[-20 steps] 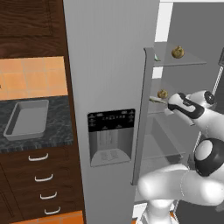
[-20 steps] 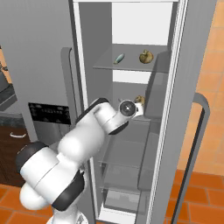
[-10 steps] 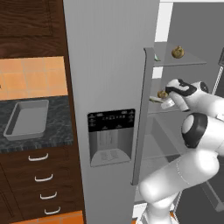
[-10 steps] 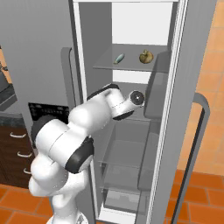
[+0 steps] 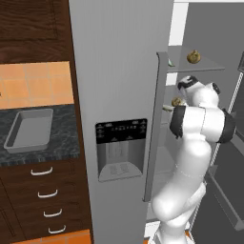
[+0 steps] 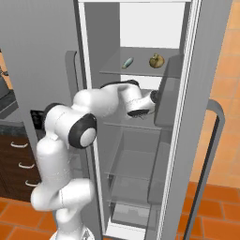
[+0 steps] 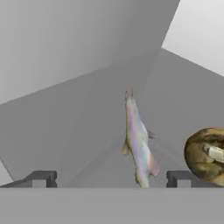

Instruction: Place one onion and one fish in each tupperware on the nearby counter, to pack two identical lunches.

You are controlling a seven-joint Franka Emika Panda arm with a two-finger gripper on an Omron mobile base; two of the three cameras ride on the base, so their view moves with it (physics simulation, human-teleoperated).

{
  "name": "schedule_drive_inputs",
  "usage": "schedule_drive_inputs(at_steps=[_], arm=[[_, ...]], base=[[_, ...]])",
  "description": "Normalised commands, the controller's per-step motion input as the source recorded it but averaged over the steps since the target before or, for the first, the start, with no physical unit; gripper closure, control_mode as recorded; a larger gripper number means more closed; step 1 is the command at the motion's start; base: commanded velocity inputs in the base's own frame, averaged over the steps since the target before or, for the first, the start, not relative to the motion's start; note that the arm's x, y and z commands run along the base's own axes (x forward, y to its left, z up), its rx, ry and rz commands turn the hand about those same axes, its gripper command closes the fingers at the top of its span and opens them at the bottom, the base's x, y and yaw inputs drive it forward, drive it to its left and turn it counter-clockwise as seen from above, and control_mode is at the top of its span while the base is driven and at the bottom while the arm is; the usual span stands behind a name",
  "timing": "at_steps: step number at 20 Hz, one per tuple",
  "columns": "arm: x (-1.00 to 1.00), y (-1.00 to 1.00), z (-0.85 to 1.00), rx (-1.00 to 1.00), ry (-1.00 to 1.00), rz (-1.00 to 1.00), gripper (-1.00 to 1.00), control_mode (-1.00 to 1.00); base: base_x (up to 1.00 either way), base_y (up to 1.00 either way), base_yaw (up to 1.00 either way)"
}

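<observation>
Fish (image 7: 139,144) beside onion (image 7: 205,154), between open fingers (image 7: 39,179)

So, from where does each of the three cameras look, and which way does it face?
Left base view: behind the arm's left, facing the closed fridge door, tray on the counter; arm at right.
Right base view: behind its right, facing the open fridge shelves; arm at left.
Hand view: along the open jaws, at a fish and onion.
Both base views share the upper-shelf onion.

You have a grey fridge (image 5: 119,71) with its door (image 6: 206,70) open, glass shelves (image 6: 136,70) inside, and brown drawers (image 5: 43,190) beside it.
</observation>
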Motion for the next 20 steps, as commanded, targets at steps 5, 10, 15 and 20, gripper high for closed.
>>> schedule_drive_inputs(at_steps=[5,10,15,20], arm=[[0.66,-0.23,-0.49,-0.11,0.00,0.16,-1.00,-1.00],[0.87,-0.04,-0.47,-0.16,0.00,0.14,-1.00,-1.00],[0.30,0.35,-0.89,-0.34,-0.01,0.15,1.00,-1.00],[-0.85,0.41,-0.49,-0.34,-0.05,0.07,1.00,-1.00]], base=[[0.00,0.00,0.00],[0.00,0.00,0.00],[0.00,0.00,0.00],[0.00,0.00,0.00]])
